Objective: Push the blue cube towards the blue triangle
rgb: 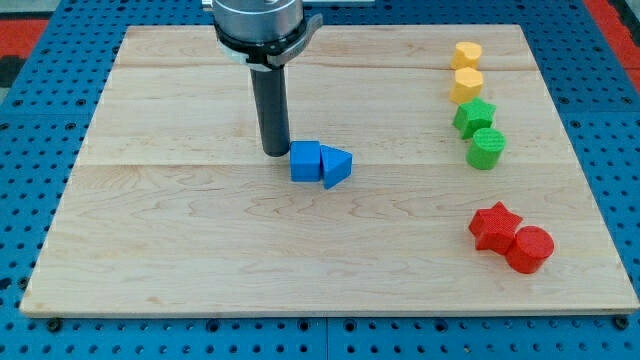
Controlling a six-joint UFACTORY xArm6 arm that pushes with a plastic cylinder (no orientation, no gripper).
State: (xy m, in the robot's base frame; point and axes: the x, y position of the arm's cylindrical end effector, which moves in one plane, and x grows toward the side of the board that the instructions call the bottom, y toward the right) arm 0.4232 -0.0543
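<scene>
Landmark: blue cube [305, 161], mid-board. Nearer the view's bottom and far to its right lay the red star [492, 224] and red cylinder [530, 249]. The blue triangle [337, 166] touched the cube's right face. No claw fitted, so no grasp state; my tip [276, 151] stood just left of the cube. Judgement: 1 short rightward nudge at most, centred to avoid spin.

No readable text anywhere (blocks and board bare).

Block count, eight in total: two blue [305, 161] [336, 166], two yellow [466, 54] [466, 84], two green [475, 117] [486, 148], two red [494, 225] [529, 249]. Yellow shapes are apparently a heart and a hexagon, though indistinct.
</scene>
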